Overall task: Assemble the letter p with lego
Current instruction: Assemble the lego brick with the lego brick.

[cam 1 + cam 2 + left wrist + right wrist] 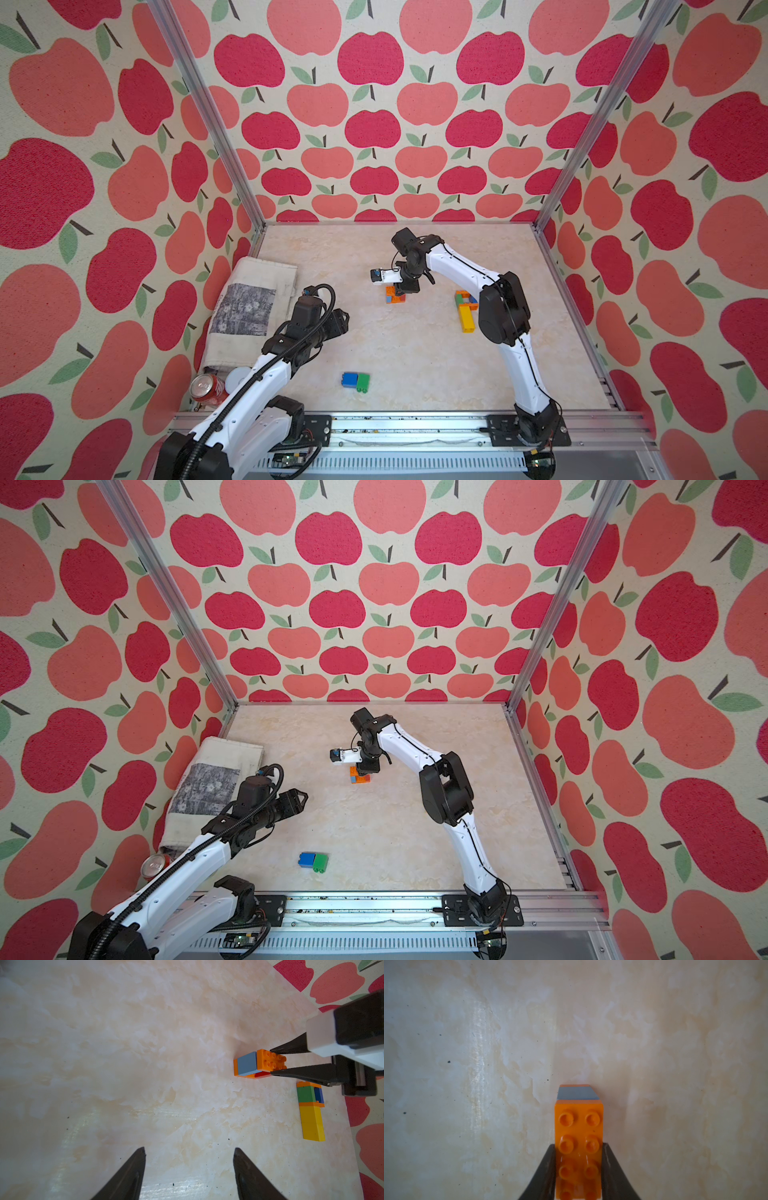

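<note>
Your right claw (579,1145) is clamped on the glossy, round-studded orange brick (579,1122), stacked with a smooth light-blue block (246,1063) mid-table on the marbled top (415,345); that arm arches over, wrist pointing down. Your left claw (189,1150) hangs apart, empty, angled forward.

The walls (374,124) are showing red and coral apples, green-leaved, on cream. The bench (415,353) is showing cream marbling. The orange stack (392,297) is carrying light blue and red. Nearer, a blue brick (350,379) is neighbouring a green brick (363,382). Right, the yellow strip (467,318) is bearing orange, green and blue. The left claw (189,1148) and right claw (270,1062) are showing black.
</note>
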Controlling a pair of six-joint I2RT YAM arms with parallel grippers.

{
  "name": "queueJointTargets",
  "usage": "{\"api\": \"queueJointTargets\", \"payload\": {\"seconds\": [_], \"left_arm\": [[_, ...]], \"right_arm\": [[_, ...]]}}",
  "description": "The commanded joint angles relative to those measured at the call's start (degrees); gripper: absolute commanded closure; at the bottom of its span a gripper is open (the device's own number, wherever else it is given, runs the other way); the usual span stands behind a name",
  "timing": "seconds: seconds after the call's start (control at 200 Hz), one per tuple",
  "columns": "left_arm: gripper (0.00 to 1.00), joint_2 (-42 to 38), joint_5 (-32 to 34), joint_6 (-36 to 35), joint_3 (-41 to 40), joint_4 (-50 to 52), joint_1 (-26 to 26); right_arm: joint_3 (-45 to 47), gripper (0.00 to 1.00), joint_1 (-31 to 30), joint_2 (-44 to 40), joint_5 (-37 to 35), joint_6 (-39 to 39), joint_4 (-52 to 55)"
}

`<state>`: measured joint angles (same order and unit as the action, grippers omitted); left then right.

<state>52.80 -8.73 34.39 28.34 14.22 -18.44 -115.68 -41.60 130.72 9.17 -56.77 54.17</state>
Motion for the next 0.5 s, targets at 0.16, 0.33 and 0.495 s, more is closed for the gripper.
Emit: {"api": "queueJointTargets", "payload": {"seconds": [0.16,0.33,0.495], "left_arm": [[0.32,2.4,-2.5,0.1,1.6,-3.5,0.4],[0.32,6.7,-4.3,2.7,3.3,-4.6,2.9],[0.33,9.2,-8.3,3.9,4.0,-8.2,6.0]], "right_arm": [[1.7,0.79,0.6,0.9,0.6,-0.1,2.8],[1.8,0.79,0.5,2.1,1.8,-0.7,2.3],[1.3,0.79,0.3,3.8,0.6,-1.1,2.3]]}}
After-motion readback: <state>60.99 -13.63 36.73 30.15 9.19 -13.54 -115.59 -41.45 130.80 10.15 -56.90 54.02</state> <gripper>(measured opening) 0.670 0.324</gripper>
